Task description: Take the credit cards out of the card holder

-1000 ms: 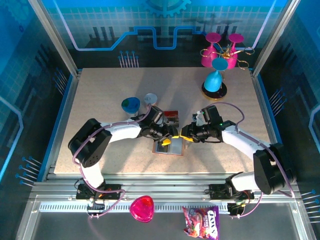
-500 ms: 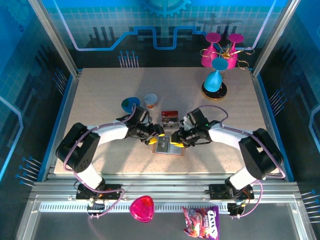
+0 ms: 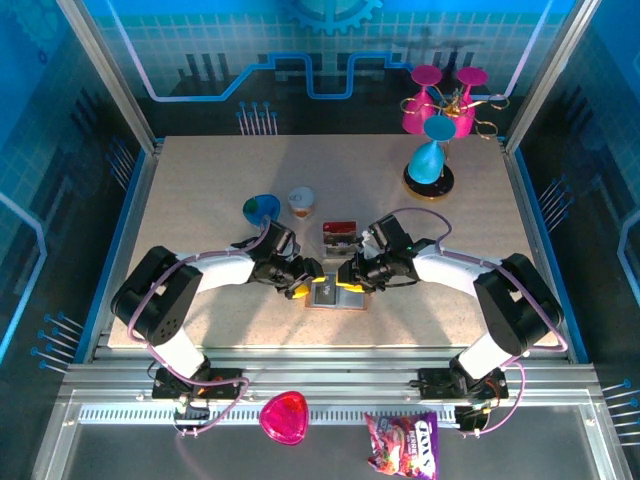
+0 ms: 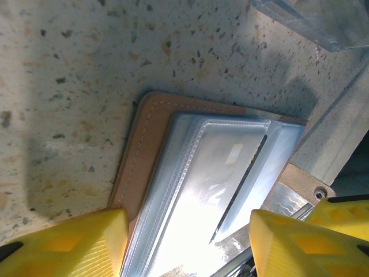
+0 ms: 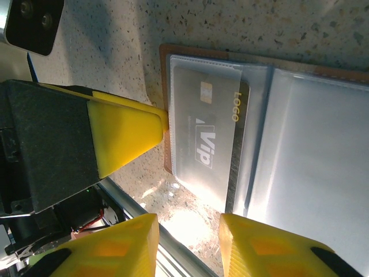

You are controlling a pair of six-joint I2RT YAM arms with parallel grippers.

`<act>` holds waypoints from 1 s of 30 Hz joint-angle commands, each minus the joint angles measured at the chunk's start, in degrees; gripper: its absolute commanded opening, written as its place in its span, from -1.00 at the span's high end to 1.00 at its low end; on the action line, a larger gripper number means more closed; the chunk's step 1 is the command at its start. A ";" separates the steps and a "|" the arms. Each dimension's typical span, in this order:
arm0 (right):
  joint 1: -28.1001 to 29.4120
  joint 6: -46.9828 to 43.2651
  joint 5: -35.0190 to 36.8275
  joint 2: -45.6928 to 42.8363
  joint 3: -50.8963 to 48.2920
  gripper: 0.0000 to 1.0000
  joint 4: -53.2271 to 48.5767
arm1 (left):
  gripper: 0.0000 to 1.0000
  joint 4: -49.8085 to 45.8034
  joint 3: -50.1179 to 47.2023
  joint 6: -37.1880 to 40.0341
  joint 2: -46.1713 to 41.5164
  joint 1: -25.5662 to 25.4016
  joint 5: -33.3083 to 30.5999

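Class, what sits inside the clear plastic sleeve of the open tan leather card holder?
A thin grey card marked VIP and LOGO, with a small chip. Whether more cards lie beneath it is covered.

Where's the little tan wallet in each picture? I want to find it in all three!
Top external: the card holder lies open just below the picture's middle, where the two arms meet.
Left wrist: the card holder sits in the lower middle, tan edge on its left, shiny sleeves to the right.
Right wrist: the card holder covers the right side, its tan edge left of centre.
Shared landmark: the speckled table under it.
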 commanded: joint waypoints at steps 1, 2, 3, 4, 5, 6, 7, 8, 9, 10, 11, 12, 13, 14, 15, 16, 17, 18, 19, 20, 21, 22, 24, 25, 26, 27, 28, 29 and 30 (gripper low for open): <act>0.51 -0.39 -0.16 1.39 1.13 0.34 -0.55 | -0.17 -0.61 -1.98 0.08 -1.41 -0.27 0.83; 0.51 -0.42 -0.24 1.54 1.19 0.34 -0.44 | -0.17 -0.44 -2.24 -0.18 -1.83 -0.31 0.74; 0.50 -0.39 -0.36 1.75 1.20 0.34 -0.34 | -0.17 -0.20 -2.43 -0.45 -2.19 -0.31 0.71; 0.51 -0.37 -0.47 1.99 1.17 0.34 -0.11 | -0.17 -0.20 -2.47 -0.50 -2.45 -0.24 0.74; 0.51 -0.39 -0.77 2.19 1.23 0.34 0.16 | -0.17 -0.27 -2.30 -0.59 -2.75 -0.28 0.75; 0.51 -0.31 -0.95 2.45 1.20 0.35 0.42 | -0.17 -0.52 -1.98 -0.68 -2.93 -0.31 0.72; 0.48 -0.19 -1.10 2.62 1.23 0.35 0.71 | -0.17 -0.71 -1.70 -0.68 -3.11 -0.24 0.68; 0.51 -0.19 -1.15 2.88 1.20 0.35 0.85 | -0.17 -0.95 -1.27 -0.67 -3.31 -0.26 0.65; 0.51 -0.19 -1.32 3.12 1.30 0.36 1.05 | -0.17 -1.20 -0.98 -0.72 -3.63 -0.32 0.52; 0.53 -0.10 -1.44 3.29 1.29 0.36 1.28 | -0.17 -1.48 -0.71 -0.56 -3.79 -0.29 0.38; 0.51 -0.04 -1.57 3.46 1.32 0.36 1.54 | -0.17 -1.81 -0.34 -0.50 -4.03 -0.31 0.24; 0.51 0.07 -1.66 3.68 1.32 0.36 1.91 | -0.16 -1.99 0.06 -0.50 -4.15 -0.32 0.09; 0.49 0.21 -1.69 3.86 1.29 0.36 2.22 | -0.15 -2.04 0.30 -0.50 -4.21 -0.27 0.10; 0.50 0.31 -1.98 4.16 1.29 0.37 2.54 | -0.13 -1.95 0.54 -0.57 -4.20 -0.27 0.20; 0.59 0.51 -2.16 4.46 1.29 0.38 2.97 | -0.08 -1.74 0.79 -0.67 -4.17 -0.37 0.37; 0.59 0.62 -2.24 4.69 1.29 0.38 3.32 | -0.04 -1.55 0.92 -0.72 -4.01 -0.50 0.46; 0.62 0.84 -2.43 5.03 1.29 0.38 3.75 | 0.02 -1.49 1.20 -0.77 -3.79 -0.71 0.50; 0.67 0.99 -2.54 5.25 1.45 0.39 4.03 | 0.07 -1.40 1.36 -0.77 -3.63 -0.93 0.65; 0.76 1.07 -2.72 5.57 1.46 0.39 4.43 | 0.14 -1.17 1.63 -0.84 -3.34 -1.17 0.74; 0.86 1.20 -2.75 5.83 1.55 0.39 4.74 | 0.21 -1.03 1.83 -0.93 -2.86 -1.40 0.88; 0.90 1.33 -2.76 6.12 1.61 0.40 4.91 | 0.26 -0.71 1.86 -1.09 -2.58 -1.67 0.93; 0.98 1.35 -2.79 6.45 1.70 0.40 5.14 | 0.30 -0.26 1.94 -1.27 -2.11 -1.99 1.02; 1.03 1.50 -2.88 7.08 1.70 0.41 5.58 | 0.39 0.47 2.10 -1.65 -1.41 -2.42 1.23; 1.12 1.71 -2.78 7.42 1.69 0.41 5.88 | 0.43 0.76 2.13 -1.82 -1.05 -2.75 1.27; 1.15 1.79 -2.81 7.67 1.59 0.42 6.40 | 0.47 0.96 2.22 -1.84 -0.81 -2.89 1.22; 1.21 1.93 -2.81 7.93 1.59 0.42 6.83 | 0.50 1.10 2.17 -1.91 -0.57 -3.12 1.27; 1.21 2.13 -2.94 8.36 1.62 0.42 7.25 | 0.53 1.24 2.12 -1.91 -0.50 -3.30 1.23; 1.21 2.22 -3.05 8.75 1.69 0.43 7.61 | 0.56 1.18 2.07 -1.91 -0.33 -3.37 1.16; 1.27 2.35 -3.23 9.05 1.71 0.44 7.95 | 0.59 1.24 2.02 -1.84 -0.17 -3.46 1.06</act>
